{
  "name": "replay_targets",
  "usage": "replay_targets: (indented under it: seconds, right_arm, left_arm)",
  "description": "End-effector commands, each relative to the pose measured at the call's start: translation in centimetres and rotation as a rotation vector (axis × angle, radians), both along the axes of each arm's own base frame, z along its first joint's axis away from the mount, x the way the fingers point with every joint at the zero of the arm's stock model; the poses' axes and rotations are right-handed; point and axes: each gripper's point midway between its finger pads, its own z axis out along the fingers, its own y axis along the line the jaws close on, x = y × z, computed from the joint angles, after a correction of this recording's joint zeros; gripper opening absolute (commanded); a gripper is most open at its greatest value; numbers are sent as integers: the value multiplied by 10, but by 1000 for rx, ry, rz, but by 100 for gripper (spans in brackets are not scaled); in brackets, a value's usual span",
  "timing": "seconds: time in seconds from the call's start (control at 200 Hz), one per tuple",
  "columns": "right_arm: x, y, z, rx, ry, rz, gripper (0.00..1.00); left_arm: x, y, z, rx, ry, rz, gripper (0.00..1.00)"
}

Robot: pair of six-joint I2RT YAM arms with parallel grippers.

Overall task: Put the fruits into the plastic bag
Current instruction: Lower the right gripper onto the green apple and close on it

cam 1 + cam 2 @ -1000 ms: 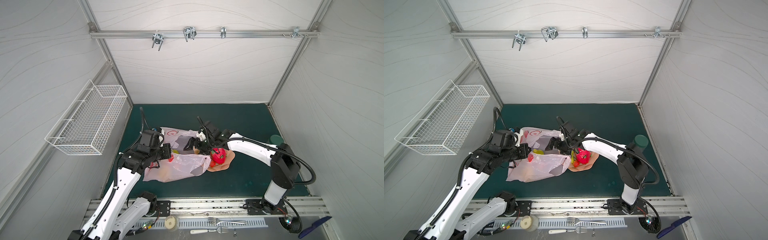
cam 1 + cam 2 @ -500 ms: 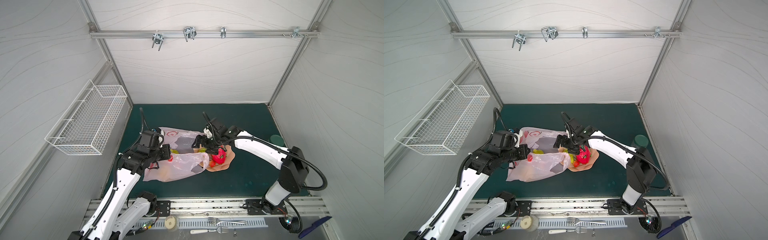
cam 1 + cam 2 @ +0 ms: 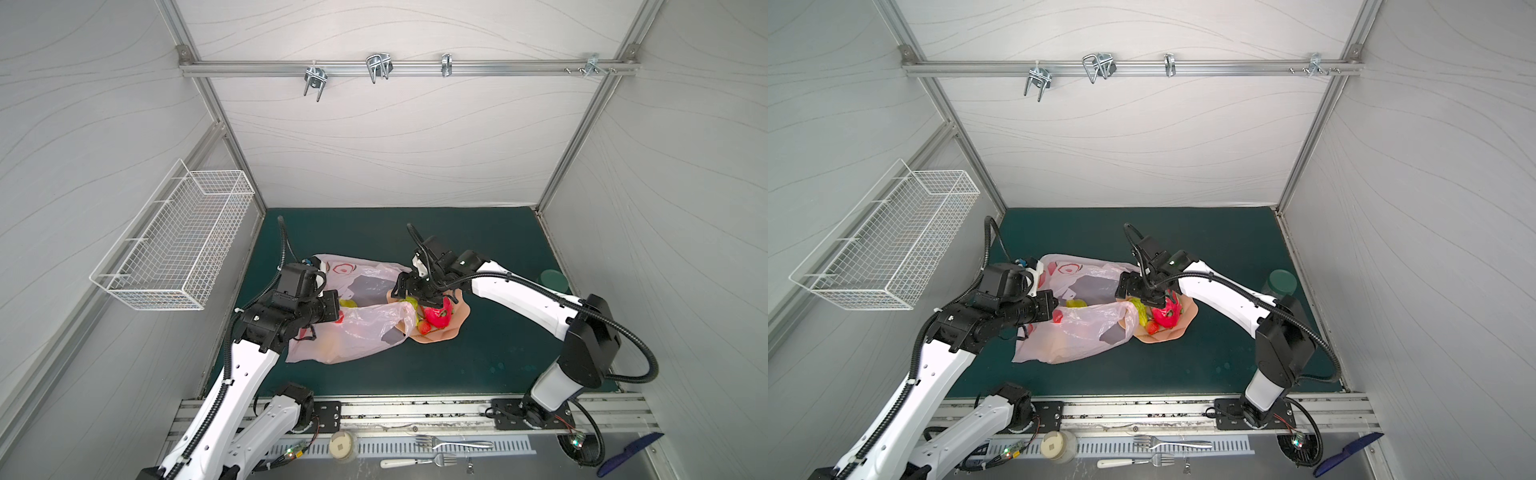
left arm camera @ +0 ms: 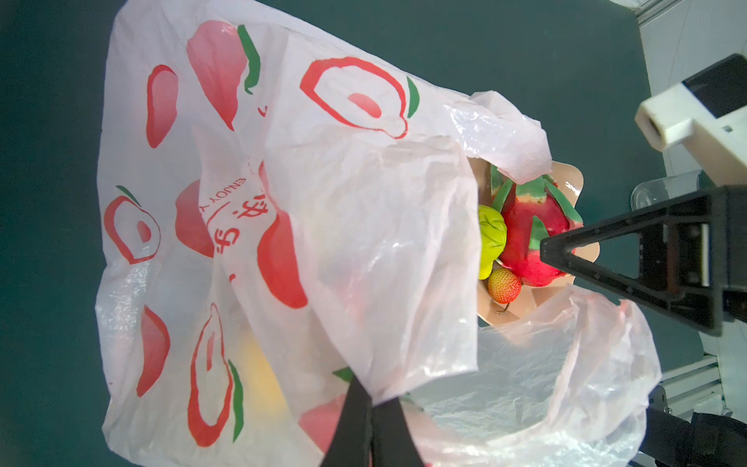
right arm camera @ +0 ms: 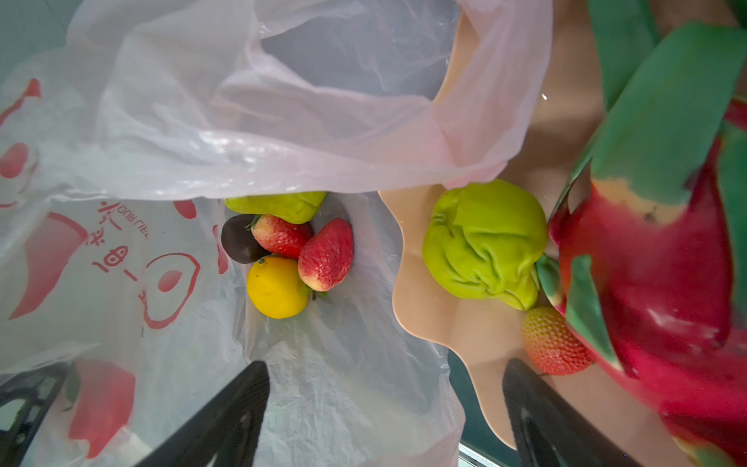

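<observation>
**Over halfway, it seems.** The plastic bag (image 3: 353, 332) lies on its side on the green worktop (image 3: 478, 249), with its mouth lapping the rim of a peach bowl (image 3: 451, 328).

The left arm's fingers (image 4: 355, 420) are pressed together on the bag's upper film and hold the mouth up. The right arm's fingers (image 5: 226, 412) are spread wide and empty above the bowl's edge.

Five fruits are in the bag:
- a lemon (image 5: 277, 288)
- two strawberries (image 5: 326, 255)
- a dark purple fruit (image 5: 238, 244)
- a green fruit (image 5: 279, 206), half under the film

Three wait in the bowl:
- the dragon fruit (image 5: 646, 263)
- a wrinkled green fruit (image 5: 485, 242)
- a small lychee (image 5: 553, 341)

Only the right wrist view looks into the bag and lets its load be counted. Both top views show just yellow-green and red at the mouth. The left wrist view alone shows the pinch.
</observation>
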Motion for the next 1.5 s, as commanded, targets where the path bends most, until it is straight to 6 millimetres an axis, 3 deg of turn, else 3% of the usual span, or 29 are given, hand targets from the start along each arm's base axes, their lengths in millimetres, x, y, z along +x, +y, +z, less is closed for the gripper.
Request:
replay_targets:
  seconds: [0.0,0.405,0.74,1.015,1.316,1.496]
  right_arm:
    - [-8,-7,-22,-67,46,12,91]
    - [-7,-4,-54,-117,108,-6,92]
    - [-3,-12,-79,-225,120,-20,94]
    - [4,-16,-82,-302,81,-15,94]
    - [7,-17,-52,-364,-61,27,95]
    - [8,-20,-64,-415,-57,35,95]
  left_arm:
    - [-3,4,3,20,-22,-1,0]
    - [-6,5,5,7,-28,10,0]
    - [-7,4,5,0,-26,7,0]
    - [-7,4,5,0,-24,8,0]
    - [-5,3,6,0,-28,5,0]
    - [-3,1,8,-6,-34,1,0]
